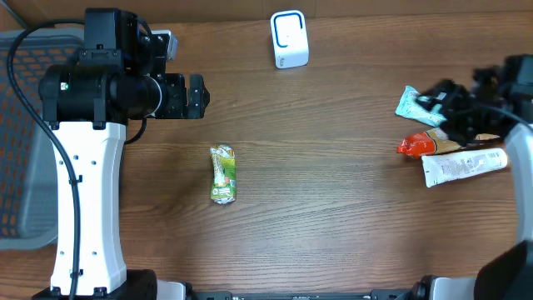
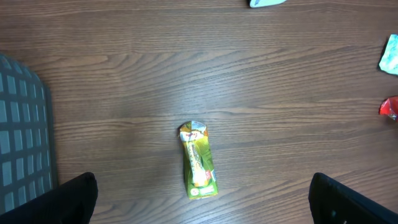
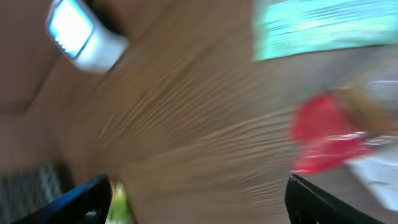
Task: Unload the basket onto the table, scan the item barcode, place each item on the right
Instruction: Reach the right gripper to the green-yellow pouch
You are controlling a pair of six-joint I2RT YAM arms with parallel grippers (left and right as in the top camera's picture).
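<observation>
A green snack packet (image 1: 222, 174) lies flat on the wooden table left of centre, also below the left wrist camera (image 2: 198, 160). A white barcode scanner (image 1: 289, 39) stands at the far edge, blurred in the right wrist view (image 3: 78, 31). My left gripper (image 1: 196, 96) hovers open up and left of the packet, its fingers (image 2: 68, 199) wide apart with nothing between them. My right gripper (image 1: 441, 104) is open at the far right above a teal packet (image 1: 410, 103), a red packet (image 1: 414, 146) and a white tube (image 1: 462, 165). No barcode is readable.
A grey mesh basket (image 1: 25, 142) stands at the left table edge, its corner showing in the left wrist view (image 2: 22, 130). The right wrist view is motion-blurred, showing the teal packet (image 3: 323, 28) and red packet (image 3: 323, 134) ahead of the open jaws.
</observation>
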